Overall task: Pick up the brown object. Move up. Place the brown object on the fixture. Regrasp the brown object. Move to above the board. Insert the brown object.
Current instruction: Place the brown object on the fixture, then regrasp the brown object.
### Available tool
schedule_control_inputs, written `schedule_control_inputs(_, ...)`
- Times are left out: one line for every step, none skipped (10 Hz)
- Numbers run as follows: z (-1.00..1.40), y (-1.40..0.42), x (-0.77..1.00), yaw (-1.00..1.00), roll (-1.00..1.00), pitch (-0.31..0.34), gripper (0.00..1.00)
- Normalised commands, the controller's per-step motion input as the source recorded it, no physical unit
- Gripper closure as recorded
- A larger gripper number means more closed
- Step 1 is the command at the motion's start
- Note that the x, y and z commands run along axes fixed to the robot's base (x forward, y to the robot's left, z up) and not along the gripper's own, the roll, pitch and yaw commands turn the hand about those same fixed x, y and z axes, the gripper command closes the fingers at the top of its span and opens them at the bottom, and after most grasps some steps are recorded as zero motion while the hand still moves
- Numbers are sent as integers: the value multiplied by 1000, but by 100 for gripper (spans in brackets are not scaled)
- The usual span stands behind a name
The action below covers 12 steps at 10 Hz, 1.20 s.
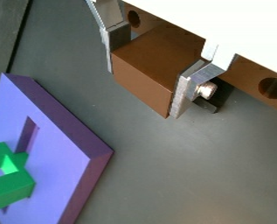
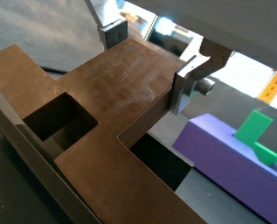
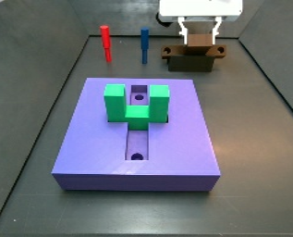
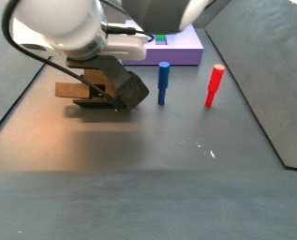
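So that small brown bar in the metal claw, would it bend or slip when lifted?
Probably stiff: the small brown bar shows hard, square edges. Its flat sides sit between the gripper fingers, so slipping seems unlikely. Being small, it is likely light.

Gripper (image 3: pixel 201 37) w/ brown object (image 3: pixel 201 45) down at fixture (image 3: pixel 192 59), behind board (image 3: pixel 139 134); red peg (image 3: pixel 105 42), blue peg (image 3: pixel 145 43) nearby.
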Motion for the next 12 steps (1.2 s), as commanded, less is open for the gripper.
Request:
schedule_control_inputs(-129, -37, 9, 0, 331, 54, 100)
schedule_control_inputs(-123, 0, 0, 20, 123, 0, 100)
schedule_control_inputs(0, 0, 0, 0, 0, -20, 100)
schedule_control_inputs(0, 0, 0, 0, 0, 0, 100)
schedule_control_inputs(0, 0, 0, 0, 0, 0, 0)
schedule_control_inputs(346, 134, 0, 0, -123, 0, 0)
schedule_control_inputs(366, 80, 0, 0, -94, 0, 0)
schedule_control_inputs(403, 109, 0, 0, 0, 0, 0)
schedule_control_inputs(440, 0, 0, 37, 251, -29, 0)
schedule_control_inputs(477, -77, 0, 0, 854, -134, 0)
schedule_control_inputs(411, -163, 0, -149, 1000, -111, 0)
schedule_control_inputs(214, -203, 0, -123, 1000, -54, 0)
